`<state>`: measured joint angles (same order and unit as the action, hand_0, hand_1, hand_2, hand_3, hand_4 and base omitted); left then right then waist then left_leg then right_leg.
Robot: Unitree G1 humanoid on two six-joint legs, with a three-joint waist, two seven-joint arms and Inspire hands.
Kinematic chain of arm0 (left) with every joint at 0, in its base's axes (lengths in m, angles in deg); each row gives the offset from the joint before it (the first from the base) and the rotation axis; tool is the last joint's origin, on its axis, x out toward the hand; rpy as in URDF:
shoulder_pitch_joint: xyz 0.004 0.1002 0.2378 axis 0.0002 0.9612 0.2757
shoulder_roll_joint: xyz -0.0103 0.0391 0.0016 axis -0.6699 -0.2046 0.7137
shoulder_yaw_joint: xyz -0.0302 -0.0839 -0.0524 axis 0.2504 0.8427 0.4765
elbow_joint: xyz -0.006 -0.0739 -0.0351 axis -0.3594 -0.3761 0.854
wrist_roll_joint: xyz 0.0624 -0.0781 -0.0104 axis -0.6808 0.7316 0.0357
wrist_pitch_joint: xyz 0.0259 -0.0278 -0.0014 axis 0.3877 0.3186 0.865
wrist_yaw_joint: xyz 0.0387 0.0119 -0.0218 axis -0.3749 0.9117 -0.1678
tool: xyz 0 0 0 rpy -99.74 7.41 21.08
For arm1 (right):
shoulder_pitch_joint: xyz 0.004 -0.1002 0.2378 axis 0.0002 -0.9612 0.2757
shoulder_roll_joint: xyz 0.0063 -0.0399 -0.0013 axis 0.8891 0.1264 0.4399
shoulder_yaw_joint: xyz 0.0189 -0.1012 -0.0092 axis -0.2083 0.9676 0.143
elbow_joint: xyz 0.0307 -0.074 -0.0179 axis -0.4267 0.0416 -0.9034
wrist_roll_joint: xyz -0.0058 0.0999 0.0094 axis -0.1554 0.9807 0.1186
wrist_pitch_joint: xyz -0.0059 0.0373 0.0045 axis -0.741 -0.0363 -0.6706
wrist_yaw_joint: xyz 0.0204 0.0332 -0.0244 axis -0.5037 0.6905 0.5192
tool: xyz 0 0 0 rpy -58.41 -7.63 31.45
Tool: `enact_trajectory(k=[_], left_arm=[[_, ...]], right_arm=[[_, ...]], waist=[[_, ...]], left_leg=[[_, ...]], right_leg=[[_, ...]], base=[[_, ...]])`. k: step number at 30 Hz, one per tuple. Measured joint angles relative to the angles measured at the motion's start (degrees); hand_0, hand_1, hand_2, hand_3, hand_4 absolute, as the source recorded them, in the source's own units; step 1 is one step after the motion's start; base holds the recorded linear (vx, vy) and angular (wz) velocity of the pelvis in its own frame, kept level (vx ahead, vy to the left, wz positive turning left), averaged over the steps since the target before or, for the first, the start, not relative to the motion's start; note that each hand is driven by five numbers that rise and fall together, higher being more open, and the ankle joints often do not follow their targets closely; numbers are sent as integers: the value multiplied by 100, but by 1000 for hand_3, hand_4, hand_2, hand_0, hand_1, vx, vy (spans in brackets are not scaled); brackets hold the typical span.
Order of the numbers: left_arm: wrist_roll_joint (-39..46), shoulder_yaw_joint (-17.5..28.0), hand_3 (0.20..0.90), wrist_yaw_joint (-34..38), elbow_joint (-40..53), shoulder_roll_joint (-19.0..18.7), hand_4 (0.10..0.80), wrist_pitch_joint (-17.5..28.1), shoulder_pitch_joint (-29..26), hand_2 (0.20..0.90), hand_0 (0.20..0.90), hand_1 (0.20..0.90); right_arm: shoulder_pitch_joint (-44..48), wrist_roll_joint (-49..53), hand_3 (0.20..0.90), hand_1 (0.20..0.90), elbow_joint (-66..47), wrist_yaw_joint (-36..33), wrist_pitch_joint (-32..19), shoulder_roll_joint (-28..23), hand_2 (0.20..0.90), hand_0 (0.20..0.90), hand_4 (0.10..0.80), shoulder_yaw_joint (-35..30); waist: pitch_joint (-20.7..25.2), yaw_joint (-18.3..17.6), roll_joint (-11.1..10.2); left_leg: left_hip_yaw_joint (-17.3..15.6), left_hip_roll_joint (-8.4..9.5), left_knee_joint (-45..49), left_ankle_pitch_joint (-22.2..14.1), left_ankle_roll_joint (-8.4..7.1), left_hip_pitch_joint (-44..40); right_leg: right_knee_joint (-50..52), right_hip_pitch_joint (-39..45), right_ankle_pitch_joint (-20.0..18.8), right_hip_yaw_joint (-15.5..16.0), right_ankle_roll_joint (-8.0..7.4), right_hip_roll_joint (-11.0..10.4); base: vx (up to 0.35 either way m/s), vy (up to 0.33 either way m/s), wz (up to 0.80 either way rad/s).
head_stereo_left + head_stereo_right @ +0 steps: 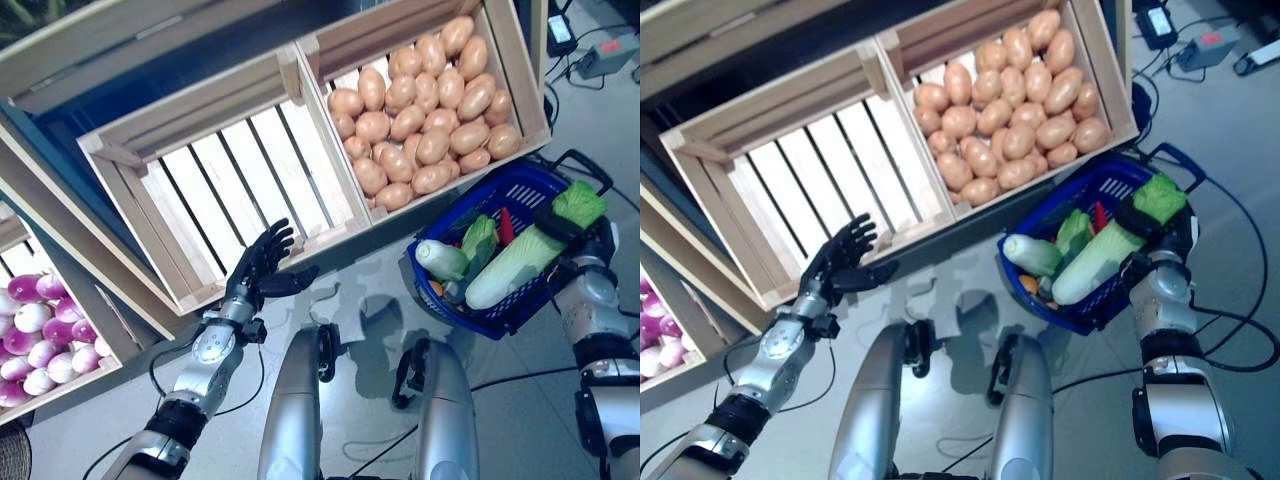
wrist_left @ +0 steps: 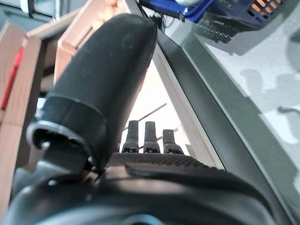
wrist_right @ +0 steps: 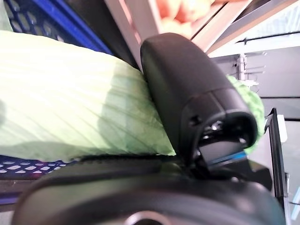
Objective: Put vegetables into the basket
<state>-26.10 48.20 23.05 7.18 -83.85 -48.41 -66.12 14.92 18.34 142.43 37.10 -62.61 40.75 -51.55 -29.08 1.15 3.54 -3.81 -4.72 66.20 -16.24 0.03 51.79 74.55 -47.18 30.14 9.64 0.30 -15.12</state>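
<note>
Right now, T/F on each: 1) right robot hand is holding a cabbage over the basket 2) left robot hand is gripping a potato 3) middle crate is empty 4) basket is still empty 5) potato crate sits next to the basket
1) True. The right robot hand is closed round the napa cabbage, which lies across the blue basket.
2) False. The left robot hand is open and holds nothing, by the front edge of the empty crate.
3) True. Only bare slats show.
4) False. The basket already holds several vegetables.
5) True. The potato crate is just beyond the basket.
</note>
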Motion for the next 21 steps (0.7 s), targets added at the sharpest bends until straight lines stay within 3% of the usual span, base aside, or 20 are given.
enact_trajectory(k=[3, 4, 5, 15, 21], left_arm=[[115, -2, 900, 12, 147, -68, 800, 92, -68, 900, 900, 900], [116, -1, 900, 12, 150, -76, 800, 160, -100, 900, 900, 900], [130, 0, 900, 12, 154, -77, 800, 218, -125, 900, 900, 900], [351, 22, 900, -60, 250, -104, 800, 300, -191, 900, 900, 900], [394, 17, 900, -252, 248, -112, 800, 168, -111, 900, 900, 900]], right_arm=[[27, 11, 300, 300, 3, -34, 0, -9, 300, 300, 400, 41], [37, 11, 486, 486, 14, -75, 0, -17, 486, 486, 524, 48], [40, 12, 900, 900, 22, -125, 0, -23, 900, 900, 800, 60], [59, 25, 900, 900, 18, -188, 0, -186, 900, 900, 800, 133], [57, 23, 900, 900, 8, -181, 1, -415, 900, 900, 800, 123]], waist=[[-22, 12, 45], [-28, 14, 58], [-29, 19, 62], [-37, 51, 93], [-35, 45, 88]], left_leg=[[39, 4, 197, -12, -19, 286], [58, 8, 283, -23, -33, 389], [66, 12, 367, -37, -43, 468], [181, 0, 646, -140, -91, 708], [167, -56, 496, -194, -71, 354]], right_leg=[[238, -286, 65, -6, 58, -7], [343, -382, 101, -5, 74, -16], [438, -460, 141, -5, 95, -29], [709, -656, 287, 19, 152, -18], [476, -269, 269, 56, 109, 18]], base=[[-52, -33, 3], [-24, -28, 4], [-7, -20, 6], [42, 6, 0], [71, 39, -3]])
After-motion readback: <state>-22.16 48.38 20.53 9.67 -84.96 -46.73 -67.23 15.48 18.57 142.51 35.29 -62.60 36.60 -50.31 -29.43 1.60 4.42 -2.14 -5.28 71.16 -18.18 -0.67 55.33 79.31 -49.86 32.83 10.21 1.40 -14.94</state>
